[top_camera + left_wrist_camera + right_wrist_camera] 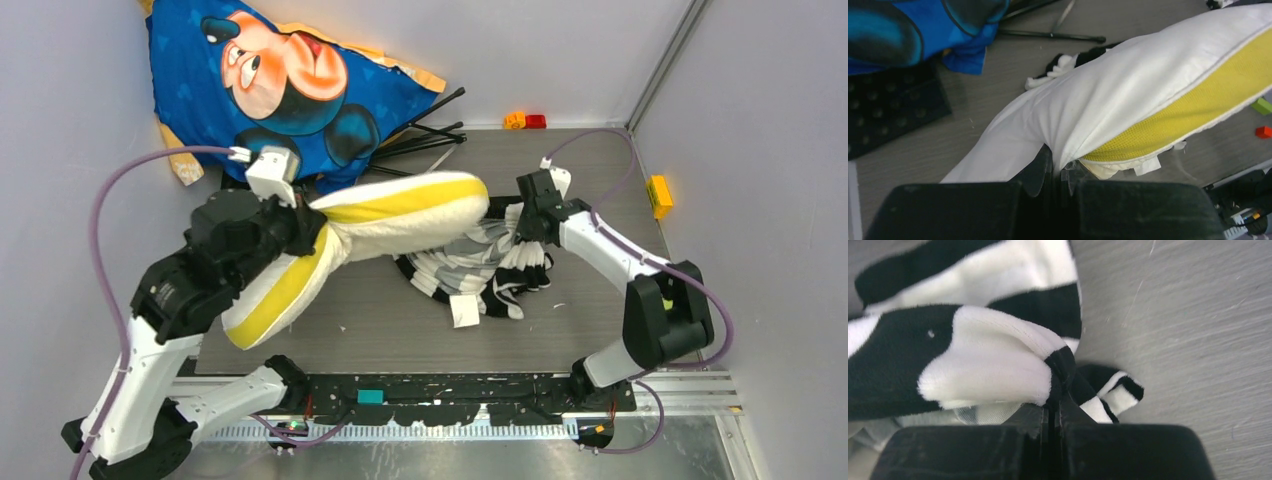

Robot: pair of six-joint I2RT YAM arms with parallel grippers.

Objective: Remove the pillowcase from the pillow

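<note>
The white pillow with its yellow edge is lifted above the table, bent at the middle. My left gripper is shut on a pinch of its white cover; the left wrist view shows that pillow with the gripper pinching it. The black and cream striped pillowcase lies crumpled on the table under the pillow's right end. My right gripper is shut on the pillowcase's edge; the right wrist view shows that pillowcase with the gripper holding it.
A blue Mickey Mouse cushion leans in the back left corner. Black rods lie beside it. Small red and orange bricks sit at the back wall, a yellow block on the right edge. A black baseplate lies in the left wrist view.
</note>
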